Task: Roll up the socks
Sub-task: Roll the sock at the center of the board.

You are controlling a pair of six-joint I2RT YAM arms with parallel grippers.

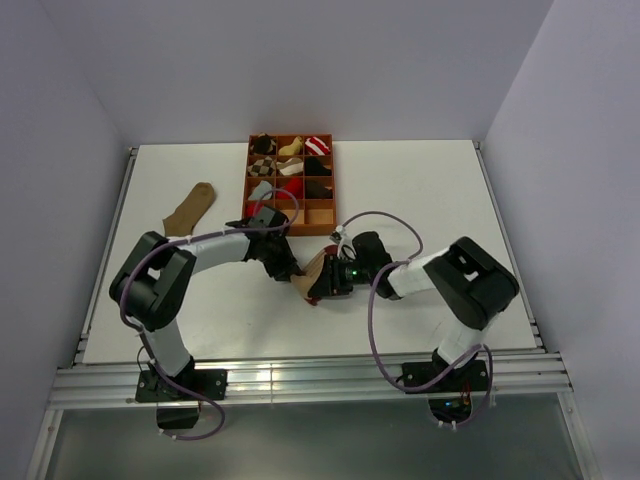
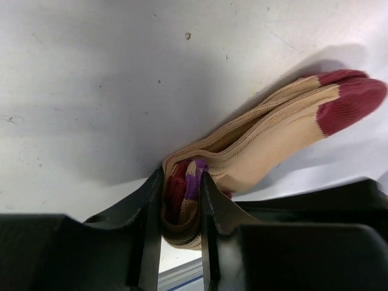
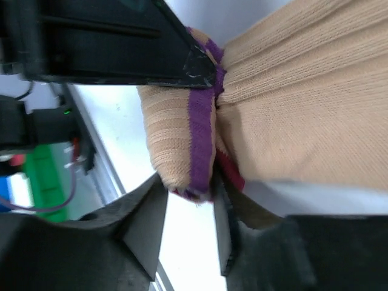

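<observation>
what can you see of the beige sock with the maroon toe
The beige sock is ribbed knit with a maroon toe and purple and red bands at the cuff. It is folded double, toe end on the white table, its bunched cuff pinched in the left gripper; the right gripper flanks the same cuff.

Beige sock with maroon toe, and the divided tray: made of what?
Beige sock: soft knit fabric, matte; ribbed stitch rows show, fibre unclear. Divided tray: rigid, orange-brown, matte; wood or plastic, too small to tell.
</observation>
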